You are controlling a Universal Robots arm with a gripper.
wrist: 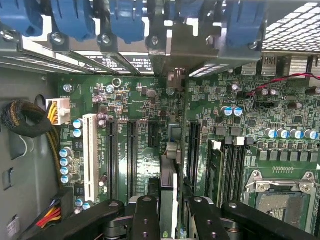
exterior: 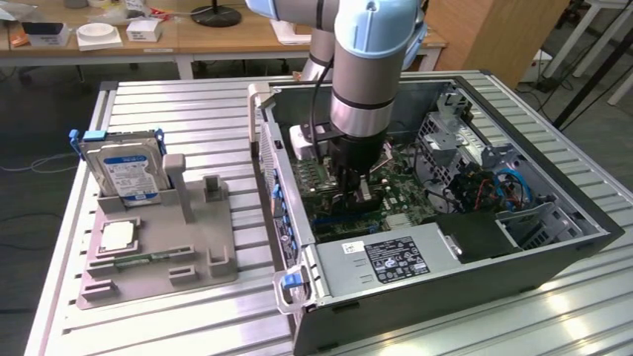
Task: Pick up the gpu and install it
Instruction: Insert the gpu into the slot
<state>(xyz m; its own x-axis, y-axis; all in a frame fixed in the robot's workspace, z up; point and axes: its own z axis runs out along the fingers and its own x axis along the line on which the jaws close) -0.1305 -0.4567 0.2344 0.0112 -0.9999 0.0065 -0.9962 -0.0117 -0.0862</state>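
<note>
The gripper clamps the gpu over the motherboard, inside the case at three o'clock from the grey holder; pickup is done, seating apparently is not.

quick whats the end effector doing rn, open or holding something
end effector: closed on the gpu, which it holds edge-on over the motherboard

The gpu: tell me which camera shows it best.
The wrist view: the gpu stands edge-on in the pincer, over the motherboard slots. In the exterior view the arm hides most of it.
</note>
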